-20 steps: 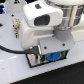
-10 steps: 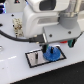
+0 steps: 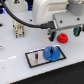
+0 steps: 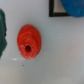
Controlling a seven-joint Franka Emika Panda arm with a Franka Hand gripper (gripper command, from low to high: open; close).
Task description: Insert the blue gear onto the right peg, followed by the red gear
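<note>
- Two gears on my screen right now, and the blue gear [image 3: 51, 52] is already sitting down on the grey plate [image 3: 35, 59], at the end toward the exterior view's right. That's where the right peg should be, and I can make out its dark tip sticking up through the centre of the gear's hub.
- The plate is the closest thing to the exterior camera, lying flat on the white bench [image 3: 15, 72], with its black rim showing all round. The twin pin [image 3: 36, 56] on the other end is bare, just a thin dark stub.
- A bit further back, the red gear [image 3: 62, 37] lies flat on the bench, apart from the plate, past its far right corner.
- The pincer [image 3: 63, 33] hangs right over the red gear. I see dark fingers [image 3: 51, 36] either side of it, spread wider than the gear, so it looks open with nothing held. Can't tell if the tips are touching the bench.
- Wrist view backs that up: red gear [image 4: 29, 42] alone on the white surface with its dark centre hole visible, and a corner of the plate [image 4: 51, 12] plus a slice of the blue gear [image 4: 74, 6] at the edge of the shot. Pretty blurry though.
- Further back there's the white arm body and a black cable [image 3: 30, 22] draped across.
- At the far side, toward the exterior view's left, a small pale fixture [image 3: 18, 29] stands on the bench; too fuzzy to say what it is.
</note>
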